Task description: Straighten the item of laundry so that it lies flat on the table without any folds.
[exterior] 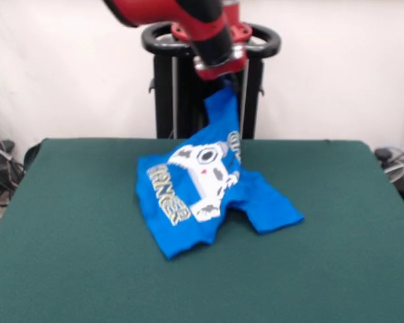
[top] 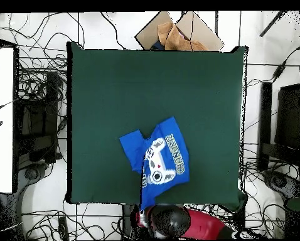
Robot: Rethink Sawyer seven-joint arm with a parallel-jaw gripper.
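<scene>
Shirt (exterior: 202, 195) hanging by one edge right now: top part pulled up off the table (exterior: 67, 256) toward the arm's wrist, lower half draped on the green cloth w/ a sleeve flopped out toward the right in the front view. Overhead view puts it in the half of the table nearest the robot, roughly centred across the width.

Gripper (exterior: 227, 84): the cloth peak runs straight up under the red wrist, so it looks pinched on the shirt, but the fingers themselves don't show. Can't tell how wide they sit.

Handling, my read: light, soft cotton, no stiffness at all, so it sags and folds wherever it isn't supported. Green felt prob. grips it a bit, so dragging should pull creases out rather than slide the whole thing. Best holds: hem corners or shoulder seams, not mid-panel.

Hard to make out: print partly folded under, only bits of the lettering readable. Which edge is pinched, hem or collar? Unclear. Second sleeve hidden. Overhead, the arm (top: 177, 223) covers the lifted part.
</scene>
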